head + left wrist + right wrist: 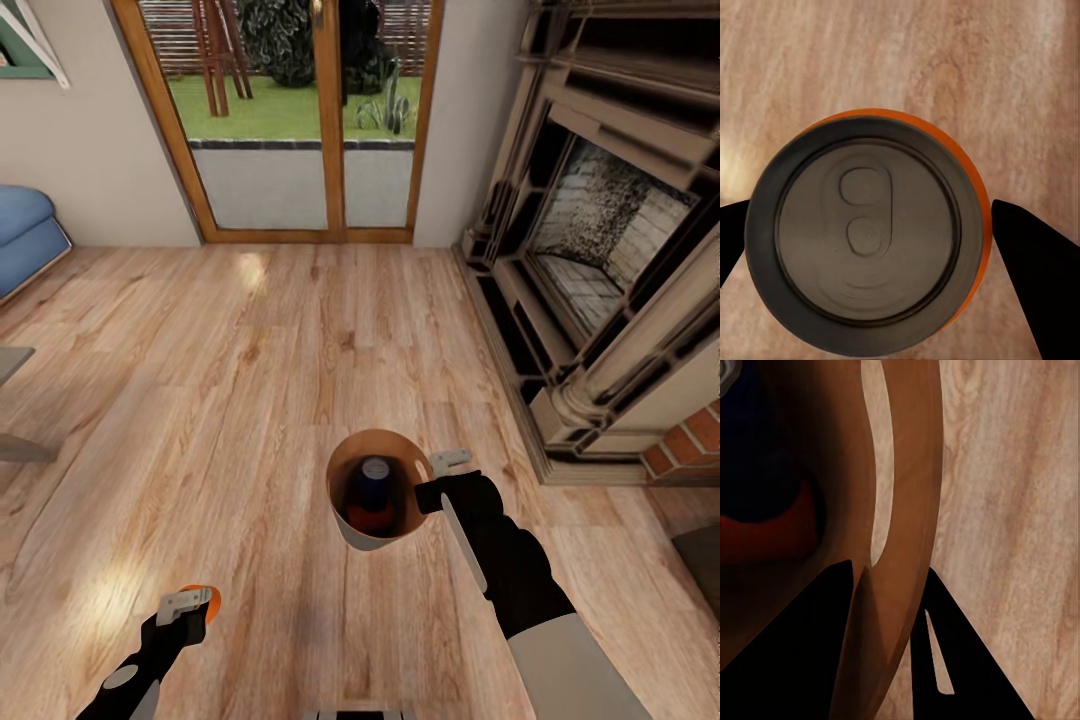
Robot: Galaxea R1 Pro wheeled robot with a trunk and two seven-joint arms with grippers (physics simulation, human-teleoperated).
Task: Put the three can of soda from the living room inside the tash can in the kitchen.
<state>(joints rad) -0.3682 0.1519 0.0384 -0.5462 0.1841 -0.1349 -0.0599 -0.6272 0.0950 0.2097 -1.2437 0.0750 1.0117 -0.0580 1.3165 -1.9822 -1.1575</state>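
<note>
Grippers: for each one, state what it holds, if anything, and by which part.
Left gripper holds an orange can by its sides. Right gripper pinches the bin at its rim wall.

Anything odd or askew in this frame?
Nothing spilled or damaged. The pale grey tapered bin is held tilted above the wood plank floor, right gripper clamped on its rim, with a dark blue can and an orange can inside. Left gripper holds another orange can.

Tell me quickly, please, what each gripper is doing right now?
Left gripper: shut on the orange soda can.
Right gripper: shut on the rim of the trash can, which holds a dark blue can.
</note>
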